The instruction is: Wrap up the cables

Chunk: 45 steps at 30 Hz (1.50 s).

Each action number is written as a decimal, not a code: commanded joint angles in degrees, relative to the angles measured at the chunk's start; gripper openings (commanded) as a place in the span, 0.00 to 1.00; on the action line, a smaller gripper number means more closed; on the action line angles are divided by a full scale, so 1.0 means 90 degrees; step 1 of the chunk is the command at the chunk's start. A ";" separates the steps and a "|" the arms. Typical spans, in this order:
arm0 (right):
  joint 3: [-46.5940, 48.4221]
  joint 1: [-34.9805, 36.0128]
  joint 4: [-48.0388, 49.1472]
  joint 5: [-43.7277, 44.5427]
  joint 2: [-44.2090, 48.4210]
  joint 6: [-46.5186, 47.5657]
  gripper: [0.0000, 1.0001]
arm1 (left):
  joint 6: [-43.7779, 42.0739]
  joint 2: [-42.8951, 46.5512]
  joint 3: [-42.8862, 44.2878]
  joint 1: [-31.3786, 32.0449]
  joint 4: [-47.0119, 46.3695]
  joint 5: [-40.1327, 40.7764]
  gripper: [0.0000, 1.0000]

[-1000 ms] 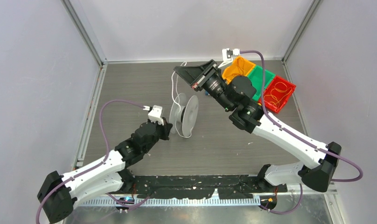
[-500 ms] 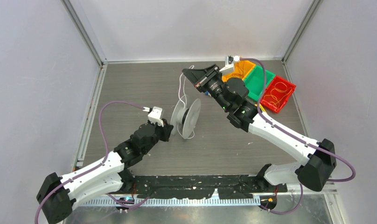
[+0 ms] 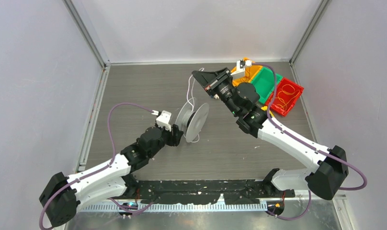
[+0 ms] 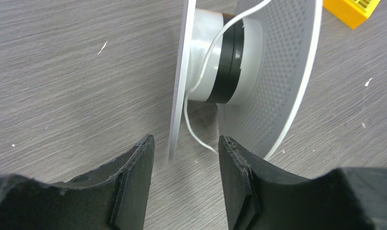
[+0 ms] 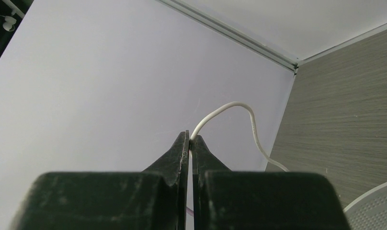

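Note:
A pale grey spool (image 3: 192,122) stands on its edge mid-table. The thin white cable (image 3: 190,91) comes off its hub and climbs to my right gripper (image 3: 197,75), which hangs above and behind the spool. In the right wrist view that gripper (image 5: 190,136) is shut on the cable (image 5: 230,106), which arcs out from the tips. My left gripper (image 3: 178,136) sits just left of the spool. Seen from the left wrist, the gripper (image 4: 186,143) is open, its jaws either side of the near flange's rim without touching the spool (image 4: 249,72). The cable (image 4: 206,62) loops around the hub.
Orange (image 3: 246,72), green (image 3: 268,82) and red (image 3: 286,96) bins sit at the back right, the red one holding orange wire coils. A corner of the orange bin (image 4: 349,9) shows beyond the spool. Black tape (image 3: 206,187) lines the near edge. Walls enclose the table.
My left gripper has opened and let go of the spool's flange. The right gripper has shifted rightward with the cable, and the spool has turned slightly.

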State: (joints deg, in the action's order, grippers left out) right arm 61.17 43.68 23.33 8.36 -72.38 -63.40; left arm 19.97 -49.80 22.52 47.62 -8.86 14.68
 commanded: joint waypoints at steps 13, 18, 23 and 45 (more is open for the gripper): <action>0.0121 -0.0032 0.0564 -0.0287 0.0573 -0.0384 0.05 | -0.0344 -0.0877 0.0232 0.0022 -0.0959 0.0068 0.55; -0.0060 -0.0032 0.0702 -0.0385 0.0631 -0.0541 0.05 | -0.0255 -0.1239 0.0248 0.0022 -0.1373 -0.0104 0.55; -0.0177 -0.0020 0.0809 -0.0419 0.0707 -0.0678 0.05 | -0.0172 -0.1426 0.0253 0.0022 -0.1652 -0.0257 0.48; 0.0634 0.1339 0.0198 0.0662 0.0790 0.1065 0.05 | -0.0012 -0.1278 0.0135 0.0119 -0.1568 -0.0019 0.46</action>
State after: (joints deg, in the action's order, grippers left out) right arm 63.13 56.23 24.82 9.52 -67.13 -59.37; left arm 20.69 -60.23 22.61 48.42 -19.70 12.08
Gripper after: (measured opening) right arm 0.075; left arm 0.427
